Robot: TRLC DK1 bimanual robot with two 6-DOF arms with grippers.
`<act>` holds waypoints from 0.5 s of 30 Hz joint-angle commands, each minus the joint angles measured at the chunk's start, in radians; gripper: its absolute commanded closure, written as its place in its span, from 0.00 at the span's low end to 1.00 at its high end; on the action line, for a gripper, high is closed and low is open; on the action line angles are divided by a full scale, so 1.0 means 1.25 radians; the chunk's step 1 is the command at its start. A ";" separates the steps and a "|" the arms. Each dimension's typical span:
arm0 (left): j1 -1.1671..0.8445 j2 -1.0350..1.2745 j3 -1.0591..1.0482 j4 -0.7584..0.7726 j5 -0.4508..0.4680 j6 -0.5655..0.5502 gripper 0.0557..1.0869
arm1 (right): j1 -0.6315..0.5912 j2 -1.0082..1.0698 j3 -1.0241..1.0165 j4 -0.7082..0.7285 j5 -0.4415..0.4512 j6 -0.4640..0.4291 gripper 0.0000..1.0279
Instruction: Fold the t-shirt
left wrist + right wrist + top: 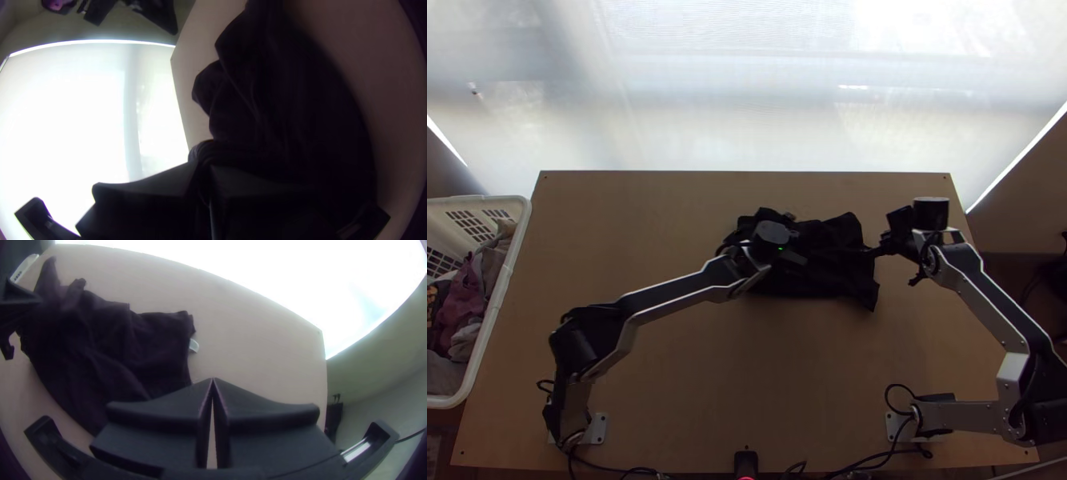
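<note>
The black t-shirt [835, 276] lies folded over and rumpled on the upper middle of the table. In the top view my left gripper [793, 254] is over its left part, and my right gripper [877, 251] is at its right edge. In the left wrist view, a bunched bit of the dark t-shirt [284, 106] is pinched at the tips of my left gripper [203, 165]. My right gripper [213, 379] is shut with its tips together, beside the t-shirt [106, 346], with no cloth visible between them. A small white tag [194, 346] sticks out from the cloth's edge.
A white basket [503, 300] full of clothes stands beyond the table's left edge. Bare wooden table [747, 368] stretches between the t-shirt and the arms' bases. A bright, pale screen [747, 104] rises behind the far edge.
</note>
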 commanded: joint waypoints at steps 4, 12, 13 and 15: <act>-0.092 0.205 0.272 -0.060 0.039 0.039 0.86 | -0.149 -0.039 -0.050 -0.013 -0.039 -0.006 0.97; -0.117 0.311 0.381 -0.086 0.065 0.052 0.86 | -0.198 -0.048 -0.061 -0.013 -0.054 -0.017 0.97; -0.116 0.321 0.381 -0.086 0.066 0.051 0.86 | -0.198 -0.049 -0.061 -0.013 -0.054 -0.017 0.97; -0.116 0.335 0.384 -0.085 0.066 0.048 0.86 | -0.199 -0.049 -0.061 -0.013 -0.054 -0.018 0.97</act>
